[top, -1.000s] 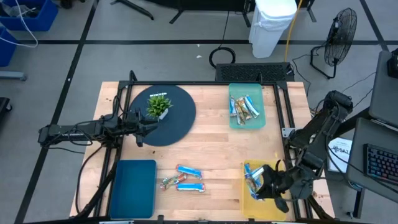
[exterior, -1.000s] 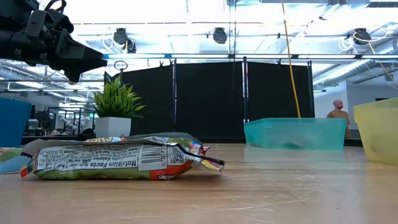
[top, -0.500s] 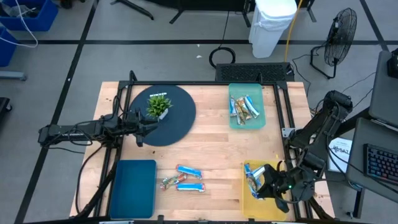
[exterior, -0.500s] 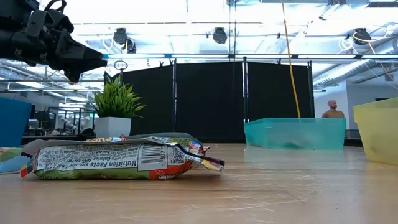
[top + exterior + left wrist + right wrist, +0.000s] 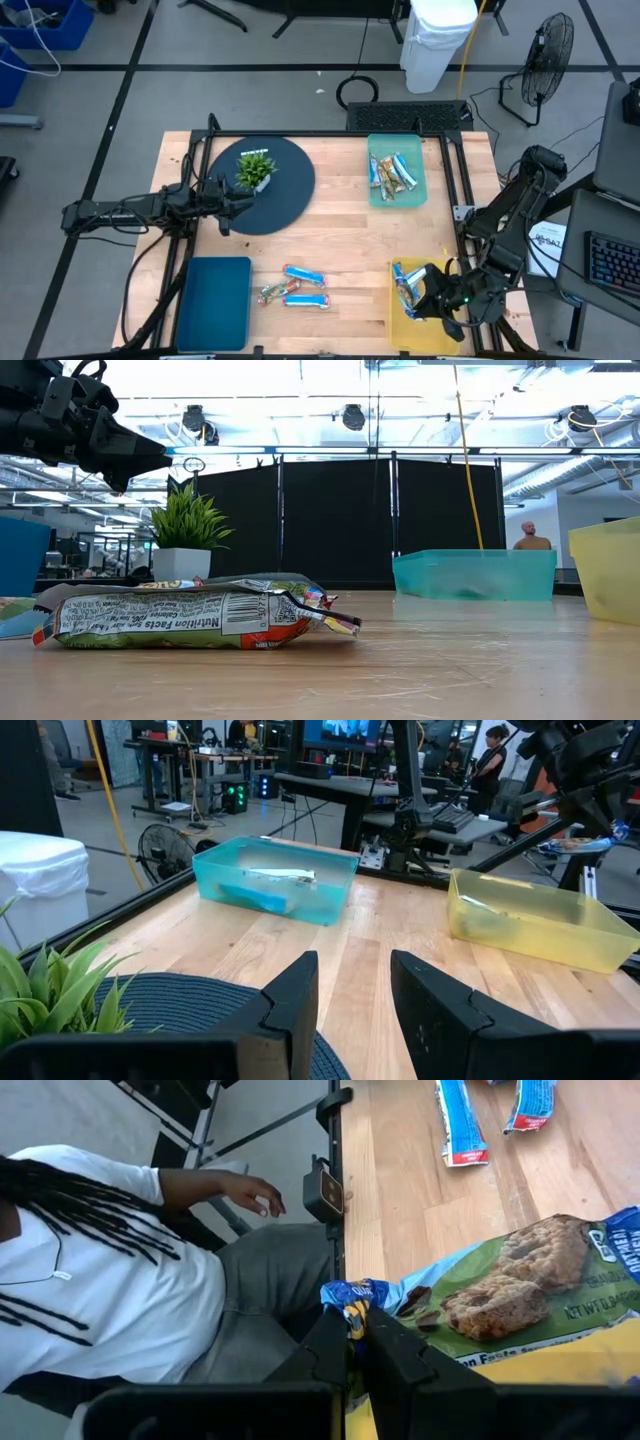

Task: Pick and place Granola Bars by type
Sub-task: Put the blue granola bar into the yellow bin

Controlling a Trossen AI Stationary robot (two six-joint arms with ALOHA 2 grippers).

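We see the right gripper (image 5: 424,296) over the shallow yellow plastic tray (image 5: 400,323), fingers clamped on a shiny blue-wrapped granola bar (image 5: 352,1299). The left gripper (image 5: 247,203), far from that tray, hangs with fingers apart.

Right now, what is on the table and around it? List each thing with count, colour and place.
Granola Bars: three loose, blue-white and multicoloured, near edge centre; several in teal tray, some in yellow tray.
Teal tray: one, far right.
Yellow tray: one, near right.
Blue tray: one, near left, nothing seen inside.
Round mat: one, dark, far left.
Potted plant: one, green, on the mat.
Person: one, white top, beside the table.
Left hand: open, over the mat.
Right hand: shut on a blue-wrapped bar, over the yellow tray.
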